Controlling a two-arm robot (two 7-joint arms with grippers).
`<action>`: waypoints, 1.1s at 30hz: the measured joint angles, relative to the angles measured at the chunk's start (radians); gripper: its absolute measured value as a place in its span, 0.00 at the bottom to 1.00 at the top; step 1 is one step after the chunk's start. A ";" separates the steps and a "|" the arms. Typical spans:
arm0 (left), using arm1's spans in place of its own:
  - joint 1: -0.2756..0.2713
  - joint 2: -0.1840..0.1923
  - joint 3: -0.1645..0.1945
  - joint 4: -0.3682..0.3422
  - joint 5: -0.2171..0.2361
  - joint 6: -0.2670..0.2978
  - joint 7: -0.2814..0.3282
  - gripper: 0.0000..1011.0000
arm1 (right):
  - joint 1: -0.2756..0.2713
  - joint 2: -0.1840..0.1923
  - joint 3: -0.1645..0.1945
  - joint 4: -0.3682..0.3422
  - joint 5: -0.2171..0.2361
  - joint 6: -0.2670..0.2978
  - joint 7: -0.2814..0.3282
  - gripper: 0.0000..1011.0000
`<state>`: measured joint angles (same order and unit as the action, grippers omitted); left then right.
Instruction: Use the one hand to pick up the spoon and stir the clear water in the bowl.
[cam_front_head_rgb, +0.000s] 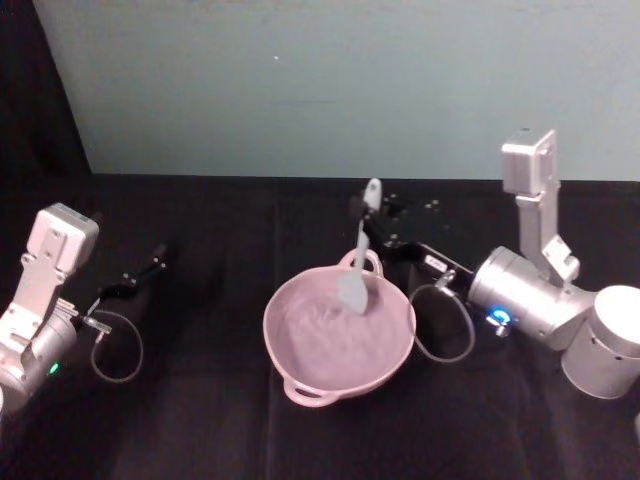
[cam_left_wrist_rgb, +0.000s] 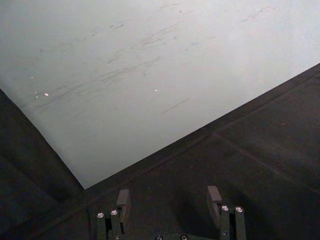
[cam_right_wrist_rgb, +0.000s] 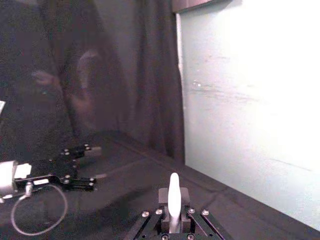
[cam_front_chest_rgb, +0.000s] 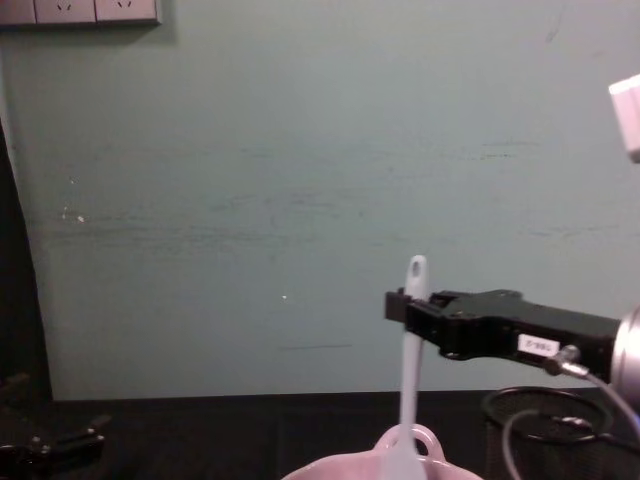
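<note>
Right gripper (cam_front_head_rgb: 372, 216): black and boxy, with a small white label on its side and a smooth silver cylinder behind it. It reaches in from the right, above the far rim of the bowl, with its fingers pinched tight on the upper part of the spoon's handle.
Spoon (cam_front_head_rgb: 357, 268): white plastic with a long slim handle, standing nearly upright and leaning a little. The end with the hole pokes up above the fingers, and the flat paddle head is down inside the bowl, near its far side.
Bowl (cam_front_head_rgb: 271, 332): pale pink, round and shallow, with a small loop handle on the far rim and another on the near rim. It sits mid-table.
Water (cam_front_head_rgb: 330, 338): clear, with a faintly rippled surface.
Left gripper (cam_front_head_rgb: 152, 264): low over the table at the left, well apart from the bowl. Its two dark fingers are spread with nothing between them.
Wire-mesh cup (cam_front_chest_rgb: 560, 432): black, just under the right arm.
Table (cam_front_head_rgb: 200, 410): matte black cloth.
Wall (cam_front_head_rgb: 300, 80): pale blue-green, scuffed.
</note>
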<state>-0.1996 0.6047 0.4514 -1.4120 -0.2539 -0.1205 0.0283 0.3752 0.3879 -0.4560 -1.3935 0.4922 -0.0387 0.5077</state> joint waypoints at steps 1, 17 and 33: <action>0.000 0.000 0.000 0.000 0.000 0.000 0.000 0.99 | 0.000 0.000 0.000 0.000 0.000 0.000 0.000 0.11; 0.000 0.000 0.000 0.000 0.000 0.000 0.000 0.99 | -0.053 0.050 0.012 -0.090 -0.030 0.019 0.011 0.11; 0.000 0.000 0.000 0.000 0.000 0.000 0.000 0.99 | -0.055 0.017 -0.062 -0.134 -0.041 0.032 0.049 0.11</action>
<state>-0.1995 0.6047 0.4514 -1.4120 -0.2539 -0.1205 0.0283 0.3204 0.4054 -0.5176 -1.5273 0.4517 -0.0067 0.5571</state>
